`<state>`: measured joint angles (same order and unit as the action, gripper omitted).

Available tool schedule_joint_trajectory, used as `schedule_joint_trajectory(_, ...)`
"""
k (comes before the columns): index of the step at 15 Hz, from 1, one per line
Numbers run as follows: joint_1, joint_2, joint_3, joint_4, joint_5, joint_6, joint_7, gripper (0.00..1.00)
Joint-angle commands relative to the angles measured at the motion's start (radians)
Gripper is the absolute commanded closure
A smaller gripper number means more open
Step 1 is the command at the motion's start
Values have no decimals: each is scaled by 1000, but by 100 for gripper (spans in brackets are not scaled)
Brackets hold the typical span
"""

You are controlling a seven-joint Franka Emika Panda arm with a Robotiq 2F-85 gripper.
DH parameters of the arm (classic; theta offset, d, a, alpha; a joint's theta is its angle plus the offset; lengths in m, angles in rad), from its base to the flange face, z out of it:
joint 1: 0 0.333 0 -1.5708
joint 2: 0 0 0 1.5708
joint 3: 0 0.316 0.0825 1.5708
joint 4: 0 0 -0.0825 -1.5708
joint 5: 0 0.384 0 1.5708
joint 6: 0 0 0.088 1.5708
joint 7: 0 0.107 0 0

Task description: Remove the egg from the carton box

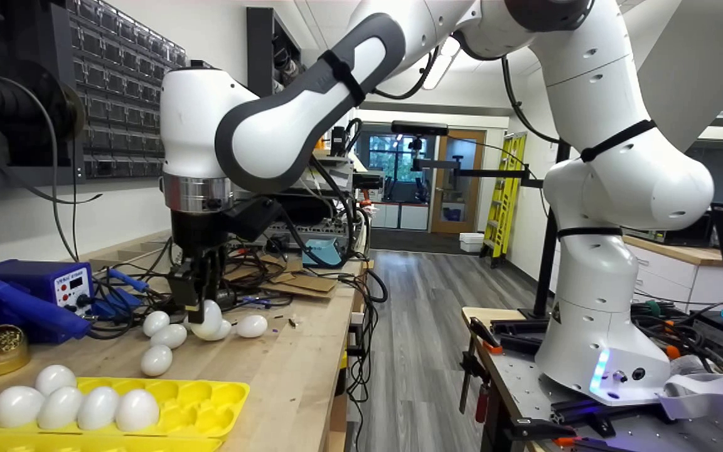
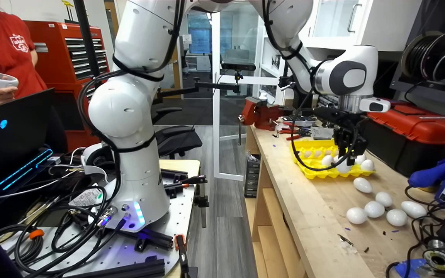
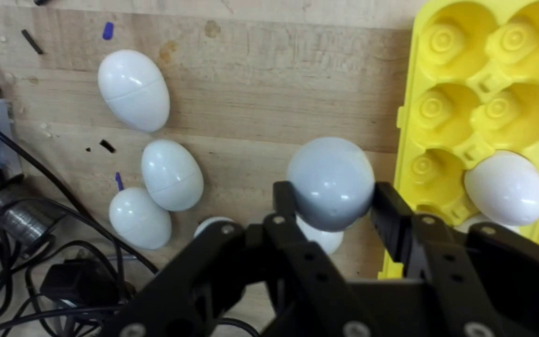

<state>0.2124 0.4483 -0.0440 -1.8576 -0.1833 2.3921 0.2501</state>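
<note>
The jaws are gripping a smooth white oval egg (image 3: 330, 182) from both sides, holding it above the wooden tabletop (image 3: 260, 93), outside the bright yellow rectangular plastic carton (image 3: 473, 135). On a dark blue box-shaped instrument (image 1: 41, 281), lettering (image 1: 71, 275) is showing too small to read. The egg is looking plain and glossy, catching small bright reflections.

In my wrist view the held egg (image 3: 331, 185) was plain and pale, white or light grey; I couldn't quite tell which. The loose eggs (image 3: 172, 175) were white, the carton (image 3: 440, 119) solid yellow and the gripper (image 3: 335, 196) black. I had tan wood grain on the bench (image 3: 260, 84), grey plank streaks across the floor (image 1: 412, 301), and a white arm (image 1: 594, 270) with dark grey panels (image 1: 299, 91) and black straps (image 1: 617, 140). The toolbox (image 2: 390, 146) showed black below a red lid (image 2: 419, 125); the vise (image 2: 267, 116) was red.
</note>
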Motion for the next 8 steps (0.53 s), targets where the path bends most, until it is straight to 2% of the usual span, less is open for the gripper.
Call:
schedule_joint_trajectory(1, -5, 32, -15, 2, -37, 2, 40, 80)
schedule_joint_trajectory(8, -8, 105, -30, 28, -29, -9, 30, 80)
